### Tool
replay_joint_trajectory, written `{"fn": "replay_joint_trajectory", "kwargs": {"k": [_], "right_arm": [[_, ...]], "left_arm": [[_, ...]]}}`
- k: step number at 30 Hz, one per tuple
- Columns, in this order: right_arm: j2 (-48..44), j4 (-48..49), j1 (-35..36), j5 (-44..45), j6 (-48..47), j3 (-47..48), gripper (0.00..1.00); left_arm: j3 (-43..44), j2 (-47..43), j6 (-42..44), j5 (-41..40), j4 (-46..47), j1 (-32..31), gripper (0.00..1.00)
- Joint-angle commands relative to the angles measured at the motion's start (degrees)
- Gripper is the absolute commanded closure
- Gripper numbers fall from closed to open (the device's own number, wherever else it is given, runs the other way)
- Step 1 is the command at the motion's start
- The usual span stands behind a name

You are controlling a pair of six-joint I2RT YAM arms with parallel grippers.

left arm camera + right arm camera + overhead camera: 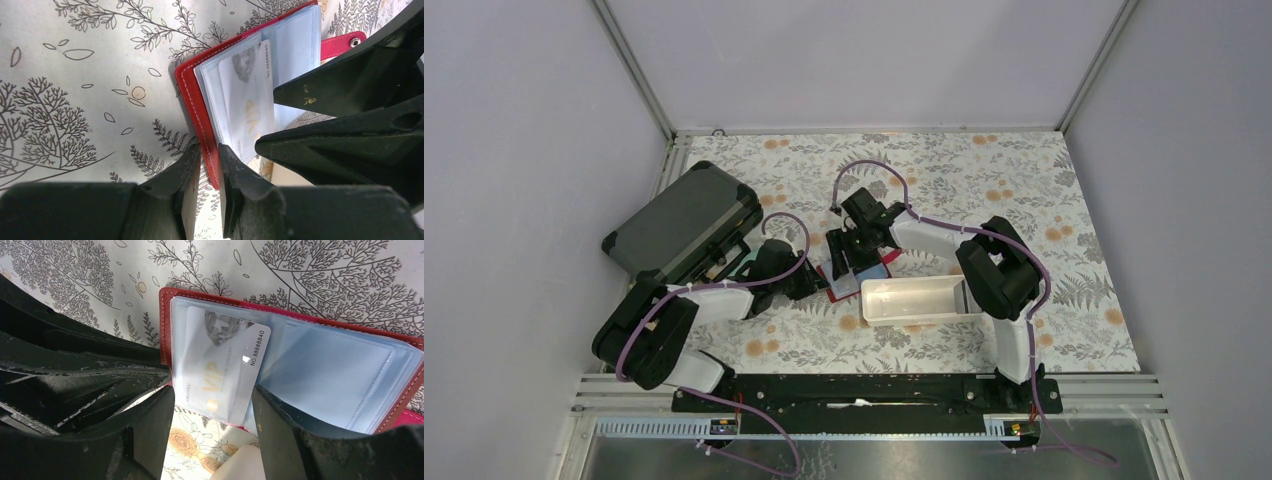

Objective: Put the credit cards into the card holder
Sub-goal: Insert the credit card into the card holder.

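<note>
**Obscured areas.** In the top view both claws cover most of the red leather-like folding card holder (833,291), and the card can only faintly be made out there. In the left wrist view the right claw's black fingers (350,145) hide the holder's right half. Only its snap tab (345,42) and part of the light blue sleeve pages show above them.

**Position.** The holder (164,325) lies open on the floral tablecloth (1024,200). It sits between the dark grey hard case (684,225) and the long white tray (919,312), just beside the tray.

**Arms.** The left arm reaches forward and to the right, held low. The right arm reaches left past the tray's far side, elbow raised.

**Claws.** The left gripper (209,152) (812,285) pinches the holder's red cover edge (192,100). The right gripper (213,395) (849,262) stands spread to card width. It appears to clamp the long edges of the white plastic VIP card (220,370) (247,100), whose far end lies under a clear sleeve.
</note>
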Motion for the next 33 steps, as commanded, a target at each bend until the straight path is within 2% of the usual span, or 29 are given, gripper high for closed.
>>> {"fn": "replay_joint_trajectory", "kwargs": {"k": [1,8,17,27,33], "right_arm": [[0.33,1.52,-0.07,-2.75,-0.99,0.65,0.36],[1.02,3.31,0.08,-7.89,-1.78,-0.01,0.38],[1.04,4.6,0.34,-10.1,-0.53,-0.38,0.39],[2.78,8.13,2.24,-11.97,3.2,0.99,0.39],[-1.0,12.44,3.09,-7.63,7.0,-1.3,0.35]], "left_arm": [[0.88,0.69,0.78,-0.34,1.68,-0.23,0.78],[0.75,-0.52,1.43,-0.63,1.55,-0.23,0.78],[0.5,-2.81,1.37,-2.77,-1.99,1.24,0.77],[-1.02,-12.36,2.93,-6.16,-10.63,5.75,0.65],[-1.13,-17.79,3.24,-6.83,-14.7,8.79,0.55]]}}
